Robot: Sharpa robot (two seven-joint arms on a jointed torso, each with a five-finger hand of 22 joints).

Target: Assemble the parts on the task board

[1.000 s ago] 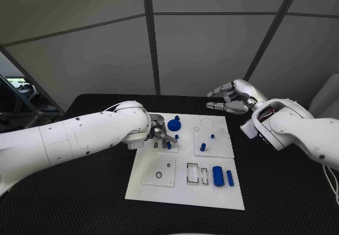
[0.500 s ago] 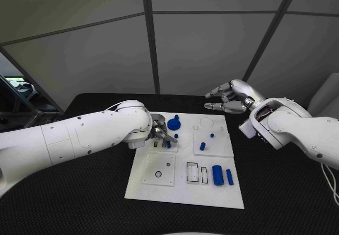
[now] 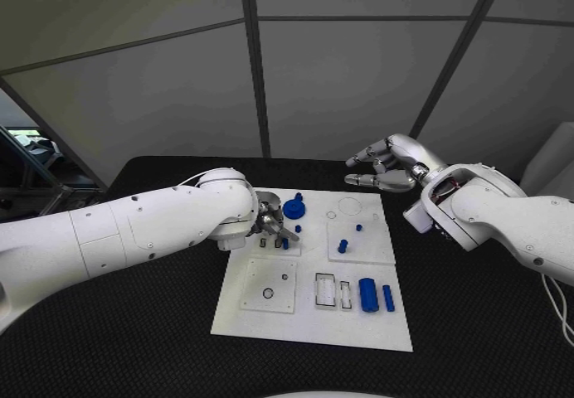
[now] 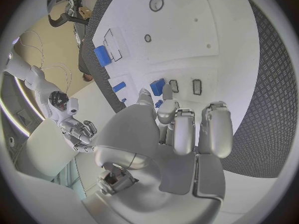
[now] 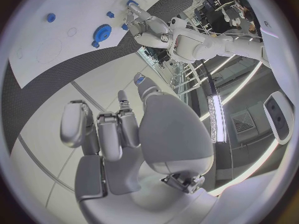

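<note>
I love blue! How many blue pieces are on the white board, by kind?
Gear: 1
Thick cylinder: 1
Thin rod: 1
Upright peg: 1
Small studs: 3
Pieces by the left hand: 2
Total: 9

The left arm crossed from the left edge toward mid-frame, its hand (image 3: pixel 270 227) lowered with fingers (image 4: pixel 184 129) curled downward. The right arm entered from the right edge, its hand (image 3: pixel 385 170) raised at upper right, fingers (image 5: pixel 106 132) bent, holding nothing
</note>
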